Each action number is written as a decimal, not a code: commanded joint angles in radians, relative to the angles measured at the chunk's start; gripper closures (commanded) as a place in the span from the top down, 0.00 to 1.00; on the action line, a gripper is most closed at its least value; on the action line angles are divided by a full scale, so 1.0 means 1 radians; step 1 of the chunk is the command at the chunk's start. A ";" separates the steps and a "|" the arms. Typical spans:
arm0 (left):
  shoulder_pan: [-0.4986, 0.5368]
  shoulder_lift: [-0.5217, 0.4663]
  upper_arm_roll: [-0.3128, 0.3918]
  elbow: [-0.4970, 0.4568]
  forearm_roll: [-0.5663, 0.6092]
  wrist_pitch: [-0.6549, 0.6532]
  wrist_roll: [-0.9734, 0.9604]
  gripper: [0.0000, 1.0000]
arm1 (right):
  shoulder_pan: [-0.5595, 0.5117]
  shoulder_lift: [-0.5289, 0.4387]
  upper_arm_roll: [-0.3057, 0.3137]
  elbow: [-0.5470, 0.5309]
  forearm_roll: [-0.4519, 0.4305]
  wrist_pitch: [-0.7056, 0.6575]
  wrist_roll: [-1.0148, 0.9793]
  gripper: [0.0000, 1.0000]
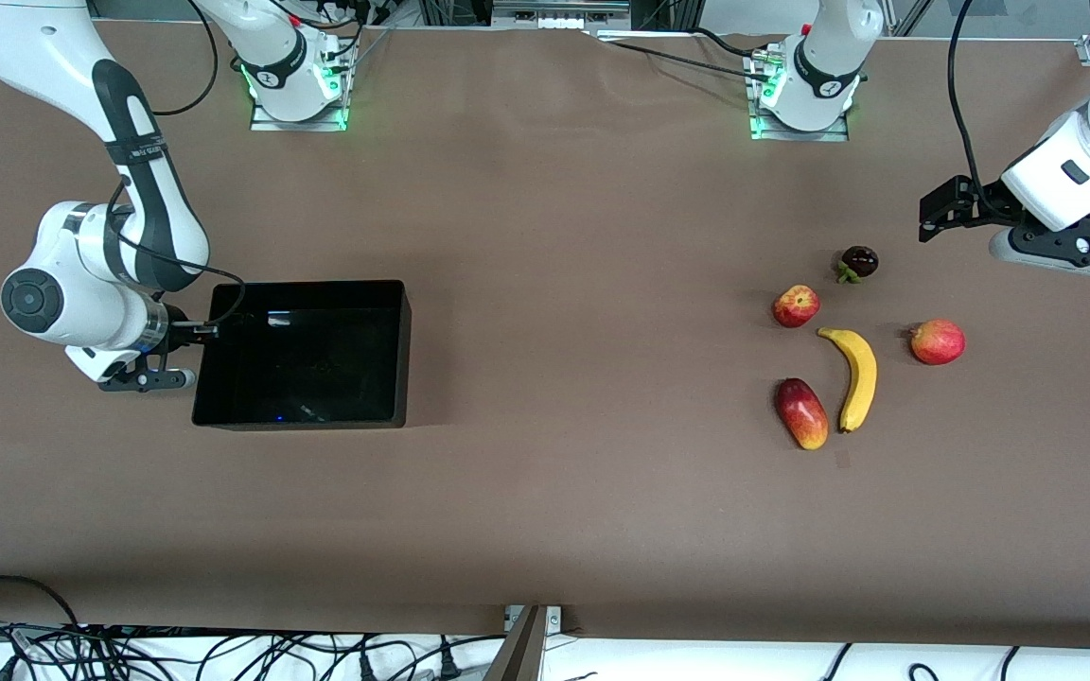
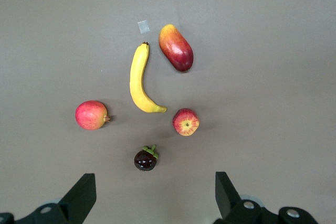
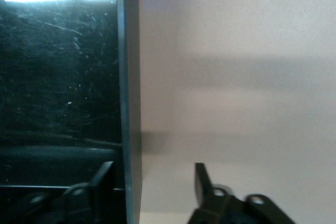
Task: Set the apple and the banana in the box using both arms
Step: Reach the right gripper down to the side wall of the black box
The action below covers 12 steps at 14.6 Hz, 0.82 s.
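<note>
Toward the left arm's end of the brown table [image 1: 545, 236], the apple [image 1: 796, 305] and banana [image 1: 855, 376] lie untouched among other fruit; the left gripper [image 2: 152, 195] hovers wide open, empty. The right gripper [image 3: 152, 182] straddles the empty box [image 1: 223, 416] wall, not closed. Both placements remain.

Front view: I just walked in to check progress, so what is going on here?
Nothing is packed yet. The right gripper straddles a wall of the shallow glossy black plastic box, fingers open. The left gripper hangs open over the fruit group at the left arm's end of the table. The small red apple and curved yellow banana lie untouched on the table.
</note>
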State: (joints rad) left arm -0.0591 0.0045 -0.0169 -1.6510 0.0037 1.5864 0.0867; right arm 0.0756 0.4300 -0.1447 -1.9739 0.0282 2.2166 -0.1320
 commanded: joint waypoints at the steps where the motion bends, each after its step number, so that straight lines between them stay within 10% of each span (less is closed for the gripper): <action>1: 0.002 0.014 -0.002 0.031 0.001 -0.032 -0.005 1.00 | -0.008 -0.020 0.011 -0.010 0.012 0.006 0.006 0.00; 12: 0.013 0.014 0.000 0.030 -0.001 -0.055 -0.004 1.00 | 0.125 0.013 0.114 0.318 0.042 -0.181 -0.015 0.00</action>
State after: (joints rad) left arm -0.0553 0.0062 -0.0168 -1.6510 0.0037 1.5585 0.0866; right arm 0.1525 0.4205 -0.0314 -1.7493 0.0337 2.1097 -0.1591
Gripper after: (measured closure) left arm 0.000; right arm 0.943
